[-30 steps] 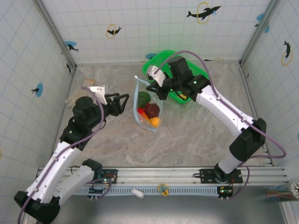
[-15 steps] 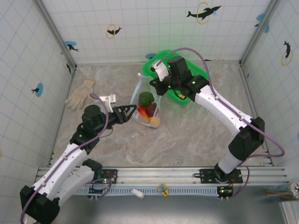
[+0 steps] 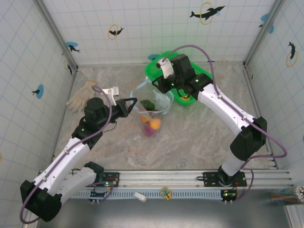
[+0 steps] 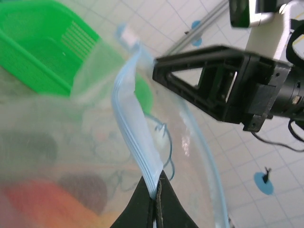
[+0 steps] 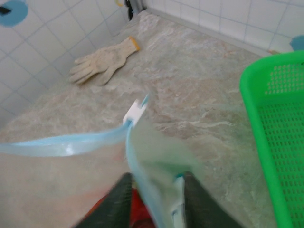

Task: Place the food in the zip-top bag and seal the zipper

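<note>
1. Left gripper [image 4: 156, 205]: jaws pressed together on the zipper [image 4: 135, 135], the light-blue strip that rose from the bottom centre of its wrist view. In the overhead view it met the bag's left rim, left of centre.
2. Right gripper [image 5: 156, 200]: fingers [image 5: 121, 199] stood apart at the bottom of its wrist view, with a fold of the bag's edge between them. Whether either pad touched the film could not be told.
3. Zip-top bag [image 3: 161, 107]: at the centre of the overhead view, with its mouth wide, rounded and unsealed. It sat just beside the green basket [image 3: 153, 66] at upper centre.
4. Food [image 3: 154, 124]: green, orange and dark pieces lay inside the bag, toward its lower end.
5. White glove [image 3: 80, 96]: lay flat at the left, well apart from the work.
6. Hazard, as judged: with one firm pinch alone, the far rim might slump and fold. The two tracks would then meet crooked and seal only in part.
7. Hazard, as judged: a pull by the left arm could drag the loaded bag across the table or slip the thin strip from the jaws. A tipped mouth would let the pieces roll out.
</note>
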You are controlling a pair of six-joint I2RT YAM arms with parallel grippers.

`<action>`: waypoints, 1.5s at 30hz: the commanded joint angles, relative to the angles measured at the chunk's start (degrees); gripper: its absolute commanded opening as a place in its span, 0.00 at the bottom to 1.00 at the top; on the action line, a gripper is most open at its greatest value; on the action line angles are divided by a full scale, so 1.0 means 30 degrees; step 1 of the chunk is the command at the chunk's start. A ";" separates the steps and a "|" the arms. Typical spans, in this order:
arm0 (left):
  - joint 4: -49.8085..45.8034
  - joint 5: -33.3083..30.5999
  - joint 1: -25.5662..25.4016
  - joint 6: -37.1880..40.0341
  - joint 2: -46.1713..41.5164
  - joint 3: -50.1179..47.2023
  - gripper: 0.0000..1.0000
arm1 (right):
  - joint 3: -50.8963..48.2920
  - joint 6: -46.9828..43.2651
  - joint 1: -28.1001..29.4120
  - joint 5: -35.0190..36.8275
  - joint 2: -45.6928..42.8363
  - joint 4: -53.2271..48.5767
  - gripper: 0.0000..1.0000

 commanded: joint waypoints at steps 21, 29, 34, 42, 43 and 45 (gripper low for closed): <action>-0.0733 0.2041 -0.0096 0.2402 -0.0727 -0.0468 0.00 | 0.2128 0.1445 -0.5085 0.5503 0.5621 -0.6710 0.66; 0.0315 0.2631 -0.0242 0.1756 -0.1131 -0.2017 0.00 | 0.2308 0.0421 -0.4559 0.7251 0.8203 -0.7744 0.75; 0.0124 0.2686 -0.0242 0.2058 -0.1142 -0.2294 0.00 | 0.2540 0.0283 -0.4603 0.6092 0.9614 -0.8053 0.75; 0.0021 0.2686 -0.0241 0.2292 -0.1035 -0.2139 0.00 | 0.3867 0.0356 -0.4933 0.4786 1.1803 -0.8307 0.72; -0.0020 0.2715 -0.0228 0.2340 -0.1036 -0.2090 0.00 | 0.4183 0.0449 -0.4993 0.4728 1.2500 -0.8393 0.69; -0.0360 0.2590 -0.0242 0.2677 -0.0972 -0.1882 0.00 | 0.4798 0.0732 -0.5066 0.4532 1.2836 -0.8467 0.62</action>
